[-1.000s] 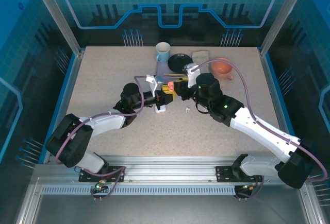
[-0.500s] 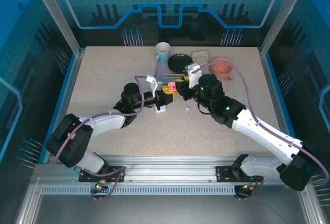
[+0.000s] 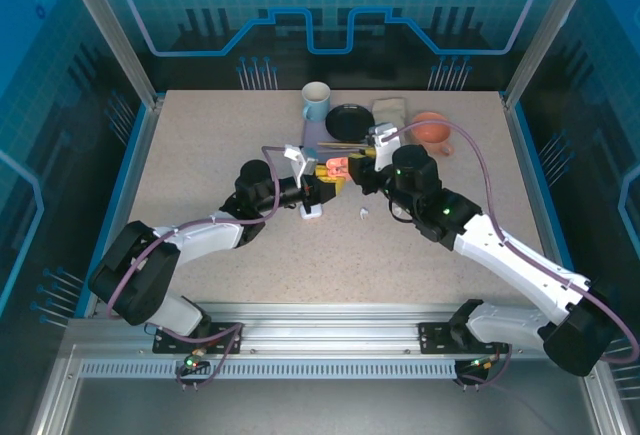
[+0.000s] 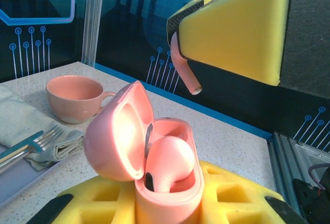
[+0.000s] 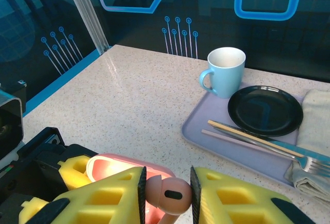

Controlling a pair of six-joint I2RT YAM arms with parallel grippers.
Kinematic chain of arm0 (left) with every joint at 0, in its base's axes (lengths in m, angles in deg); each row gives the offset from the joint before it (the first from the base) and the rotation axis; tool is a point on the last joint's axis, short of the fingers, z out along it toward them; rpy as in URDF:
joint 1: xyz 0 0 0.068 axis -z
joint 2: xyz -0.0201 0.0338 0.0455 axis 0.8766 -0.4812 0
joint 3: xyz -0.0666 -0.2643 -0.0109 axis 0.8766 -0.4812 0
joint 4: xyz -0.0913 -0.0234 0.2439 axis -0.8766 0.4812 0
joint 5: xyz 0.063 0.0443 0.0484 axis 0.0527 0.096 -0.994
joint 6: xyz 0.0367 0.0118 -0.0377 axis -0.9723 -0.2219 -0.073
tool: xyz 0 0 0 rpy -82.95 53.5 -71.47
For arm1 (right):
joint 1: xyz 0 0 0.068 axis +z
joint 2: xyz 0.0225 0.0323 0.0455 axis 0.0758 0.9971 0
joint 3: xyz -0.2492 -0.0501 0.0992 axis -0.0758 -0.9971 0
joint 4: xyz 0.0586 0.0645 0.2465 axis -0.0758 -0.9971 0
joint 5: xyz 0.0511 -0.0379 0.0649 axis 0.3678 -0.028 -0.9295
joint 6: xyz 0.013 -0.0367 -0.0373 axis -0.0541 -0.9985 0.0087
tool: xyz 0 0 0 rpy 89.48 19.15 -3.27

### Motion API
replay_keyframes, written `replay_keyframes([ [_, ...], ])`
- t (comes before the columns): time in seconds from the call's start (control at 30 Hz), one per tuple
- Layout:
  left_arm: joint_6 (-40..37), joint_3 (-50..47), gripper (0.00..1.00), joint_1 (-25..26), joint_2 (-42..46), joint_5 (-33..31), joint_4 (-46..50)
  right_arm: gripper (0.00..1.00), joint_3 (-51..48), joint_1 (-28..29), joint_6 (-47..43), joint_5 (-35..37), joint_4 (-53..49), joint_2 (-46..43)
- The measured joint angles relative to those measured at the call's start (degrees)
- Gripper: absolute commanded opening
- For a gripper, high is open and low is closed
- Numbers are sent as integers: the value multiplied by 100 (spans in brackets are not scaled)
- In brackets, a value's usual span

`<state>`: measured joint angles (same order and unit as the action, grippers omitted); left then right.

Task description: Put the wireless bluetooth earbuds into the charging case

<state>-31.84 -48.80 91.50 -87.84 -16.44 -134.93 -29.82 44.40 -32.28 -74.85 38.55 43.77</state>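
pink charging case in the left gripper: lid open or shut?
Open. In the left wrist view the pink charging case has its lid tipped back to the left, baring the cavity, with one pink earbud seated inside.

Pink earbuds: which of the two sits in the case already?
The earbud lying inside the open pink case. The other pink earbud is outside it, pinched in the right pincer.

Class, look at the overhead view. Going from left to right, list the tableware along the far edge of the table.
blue mug → black plate → folded napkin → pink cup
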Motion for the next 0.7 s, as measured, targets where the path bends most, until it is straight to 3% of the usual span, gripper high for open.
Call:
replay_keyframes([
  [0.7,2,125,0,2,-9,0,22,27,-33,-35,153,-251,44,39],
])
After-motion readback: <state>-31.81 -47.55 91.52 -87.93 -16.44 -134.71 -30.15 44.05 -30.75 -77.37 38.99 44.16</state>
